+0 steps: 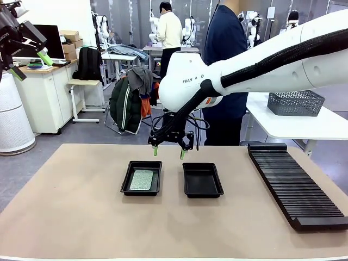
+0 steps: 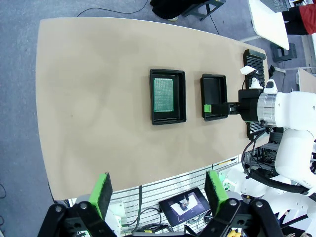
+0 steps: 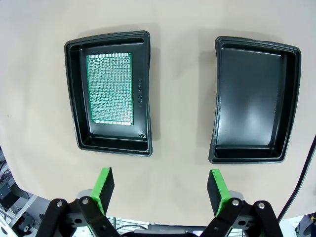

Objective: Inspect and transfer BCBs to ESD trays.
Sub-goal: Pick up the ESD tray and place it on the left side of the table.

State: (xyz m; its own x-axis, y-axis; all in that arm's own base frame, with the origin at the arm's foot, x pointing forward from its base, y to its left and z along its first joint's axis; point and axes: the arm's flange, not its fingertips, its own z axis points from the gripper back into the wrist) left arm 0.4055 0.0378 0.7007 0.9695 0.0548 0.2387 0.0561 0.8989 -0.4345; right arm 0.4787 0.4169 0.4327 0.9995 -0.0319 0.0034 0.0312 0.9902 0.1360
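Two black ESD trays lie side by side mid-table. The left tray [image 1: 126, 179] [image 3: 143, 94] [image 2: 180, 98] holds one pale green BCB [image 1: 142, 180] [image 3: 109, 88] [image 2: 163, 95] flat on its floor. The right tray [image 1: 202, 180] [image 3: 252, 101] [image 2: 214, 96] has nothing in it. My right gripper [image 1: 168, 153] [image 3: 160, 185] hovers open above the far edge of the table, over the gap between the two trays, holding nothing. My left gripper [image 1: 30, 64] [image 2: 157, 191] is raised high at the far left, well off the table, open with nothing between its fingers.
A long black ribbed rack [image 1: 296, 185] lies along the table's right side. A grey mesh basket [image 1: 296, 103] sits on a white table behind it. A person in a dark top [image 1: 225, 54] stands at the far side behind my right arm.
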